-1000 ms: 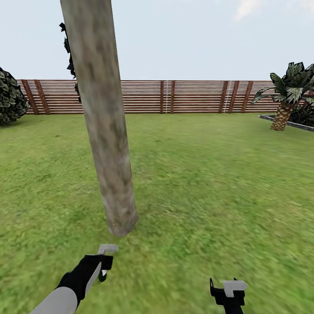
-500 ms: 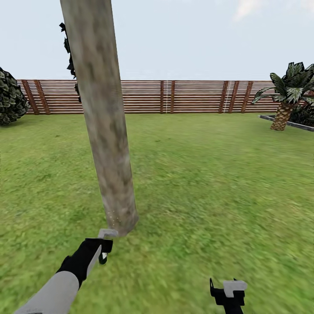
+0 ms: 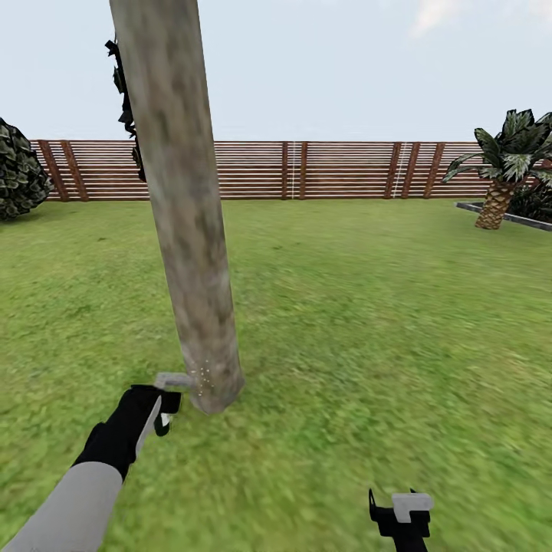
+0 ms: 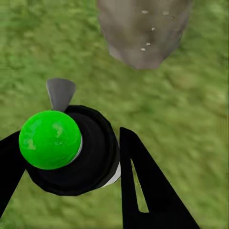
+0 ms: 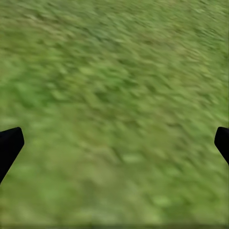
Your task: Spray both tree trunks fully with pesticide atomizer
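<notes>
The pesticide atomizer is pinched by the left pincer, nozzle at the tree trunk base. The right pincer is spread above the floor.

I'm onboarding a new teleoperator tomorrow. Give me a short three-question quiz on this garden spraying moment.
1. True or false: the left tool holds the atomizer.
2. Which part of the trunk carries pale specks? A) its base B) its middle C) its top
3. Fill in: the right tool hangs open over bare ____.

Key: 1 true, its fingers close around the black body with the green cap. 2 A, specks show just above the ground, beside the grey nozzle. 3 grass.
</notes>
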### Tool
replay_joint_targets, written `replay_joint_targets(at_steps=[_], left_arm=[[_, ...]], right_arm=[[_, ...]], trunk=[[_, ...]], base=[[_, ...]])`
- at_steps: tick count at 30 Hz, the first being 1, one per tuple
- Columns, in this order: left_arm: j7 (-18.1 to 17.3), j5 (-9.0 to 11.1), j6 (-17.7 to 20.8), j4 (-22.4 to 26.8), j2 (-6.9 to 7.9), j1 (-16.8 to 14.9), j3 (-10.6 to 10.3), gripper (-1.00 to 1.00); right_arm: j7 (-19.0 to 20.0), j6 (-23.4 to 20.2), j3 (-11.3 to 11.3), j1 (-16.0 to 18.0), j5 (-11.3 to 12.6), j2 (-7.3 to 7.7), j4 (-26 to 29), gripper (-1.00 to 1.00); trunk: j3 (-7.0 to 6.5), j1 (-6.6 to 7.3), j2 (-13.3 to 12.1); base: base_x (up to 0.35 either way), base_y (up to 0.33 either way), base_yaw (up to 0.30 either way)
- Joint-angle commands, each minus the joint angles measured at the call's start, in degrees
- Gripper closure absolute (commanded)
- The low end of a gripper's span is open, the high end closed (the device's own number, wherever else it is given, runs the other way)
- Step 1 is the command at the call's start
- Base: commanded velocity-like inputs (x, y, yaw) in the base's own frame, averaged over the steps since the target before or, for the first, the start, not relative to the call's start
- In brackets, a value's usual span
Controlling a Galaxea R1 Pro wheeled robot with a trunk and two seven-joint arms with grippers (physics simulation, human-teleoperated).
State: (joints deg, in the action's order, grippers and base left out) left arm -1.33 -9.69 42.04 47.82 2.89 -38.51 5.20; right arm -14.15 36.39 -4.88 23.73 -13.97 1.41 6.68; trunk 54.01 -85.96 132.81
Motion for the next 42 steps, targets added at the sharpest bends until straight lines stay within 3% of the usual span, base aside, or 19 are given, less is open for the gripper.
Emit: replay_joint_targets(at_steps=[1,3,5,6,8,10,11,13,18,20,22,23,27,30,32,35,37,39,42], left_arm=[[-1.19,0.04,0.12,0.1,-0.1,-0.04,-0.08,1.0],[-3.42,0.01,0.25,0.18,-0.97,-0.06,-1.68,1.0],[-4.83,-0.02,0.6,0.26,-1.95,-0.07,-4.67,1.0],[-5.83,0.24,4.7,2.61,-2.28,-0.14,-8.18,1.0],[-6.1,0.24,7.84,5.43,-1.71,-0.22,-8.64,1.0],[-6.17,0.17,8.81,7.01,-0.55,-0.29,-8.7,1.0],[-6.21,0.19,9.12,7.49,0.75,-0.52,-8.71,1.0],[-6.16,0.22,9.24,7.73,1.55,-0.76,-8.73,1.0],[-6.08,0.31,9.41,9.26,-0.83,-0.97,-9.04,1.0],[-6.06,0.28,10.12,9.6,-1.15,-1.19,-9.02,1.0],[-6.12,0.18,12.57,9.98,-0.63,-3.02,-8.73,1.0],[-6.16,0.2,13.37,10.05,0.5,-4.13,-7.75,1.0],[-6.22,0.4,13.96,10.18,2.48,-5.07,-5.94,1.0],[-6.29,0.41,14.03,10.25,1.43,-5.15,-6.1,1.0],[-6.9,0.23,14.78,10.31,-1.64,-5.41,-6.2,1.0],[-7.1,0.3,15.35,10.31,-2.19,-7.37,-6.07,1.0],[-7.18,0.27,15.68,10.22,-0.62,-8.81,-5.81,1.0],[-7.19,0.39,15.76,10.09,1.91,-9.17,-5.8,1.0],[-7.19,0.39,15.78,10.19,2.77,-9.54,-5.94,1.0]], right_arm=[[0.0,0.0,0.03,0.0,0.0,0.0,0.0,-1.0],[0.0,0.0,0.04,0.0,0.0,0.0,0.0,-1.0],[0.0,0.0,0.04,0.0,0.0,0.0,0.0,-1.0],[0.0,0.0,0.04,0.0,0.0,0.0,0.0,-1.0],[0.0,0.0,0.04,0.0,0.0,0.0,0.0,-1.0],[0.0,0.0,0.04,0.0,0.0,0.0,0.0,-1.0],[0.0,0.0,0.03,0.0,0.0,0.0,0.0,-1.0],[0.0,0.0,0.04,0.0,0.0,0.0,0.0,-1.0],[0.0,0.0,0.04,0.0,0.0,0.0,0.0,-1.0],[0.0,0.0,0.04,0.0,0.0,0.0,0.0,-1.0],[0.0,0.0,0.04,0.0,0.0,0.0,0.0,-1.0],[0.02,0.0,0.04,0.0,0.0,0.0,0.0,-1.0],[0.05,0.0,0.04,0.0,0.0,0.0,0.0,-1.0],[0.06,0.0,0.04,0.02,0.0,0.0,0.0,-1.0],[0.06,0.0,0.04,0.0,0.0,0.0,0.0,-1.0],[0.06,0.0,0.04,0.01,0.0,-0.01,0.0,-1.0],[0.06,0.0,0.04,0.0,0.0,-0.02,0.0,-1.0],[0.08,0.0,0.04,0.0,0.0,-0.07,0.0,-1.0],[0.09,0.0,0.04,0.0,0.0,-0.08,0.0,-1.0]], trunk=[[0.0,0.0,0.0],[0.0,0.0,0.0],[0.0,0.0,0.0],[0.0,0.0,0.0],[0.0,0.0,0.0],[0.0,0.0,0.0],[0.0,0.0,0.0],[0.0,0.0,0.0],[0.0,0.0,0.0],[0.0,0.0,0.0],[0.0,0.0,0.0],[0.0,0.0,0.0],[0.0,0.0,0.0],[0.0,0.0,0.0],[0.0,0.0,0.0],[0.0,0.0,0.0],[0.0,0.0,0.0],[0.0,0.0,0.0],[0.0,0.0,0.0]], base=[[0.0,0.0,0.0],[0.0,0.0,0.0],[0.0,0.0,0.0],[0.0,0.0,0.0],[0.0,0.0,0.0],[0.0,0.0,0.0],[0.0,0.0,0.0],[-0.011,0.0,0.0],[-0.189,0.0,0.0],[-0.044,0.0,0.0],[-0.012,0.0,0.0],[-0.004,0.0,0.0],[-0.001,0.0,0.0],[0.0,0.0,0.0],[0.0,0.0,0.0],[0.0,0.0,0.0],[0.0,0.0,0.0],[0.0,0.0,0.0],[0.0,0.0,0.0]])
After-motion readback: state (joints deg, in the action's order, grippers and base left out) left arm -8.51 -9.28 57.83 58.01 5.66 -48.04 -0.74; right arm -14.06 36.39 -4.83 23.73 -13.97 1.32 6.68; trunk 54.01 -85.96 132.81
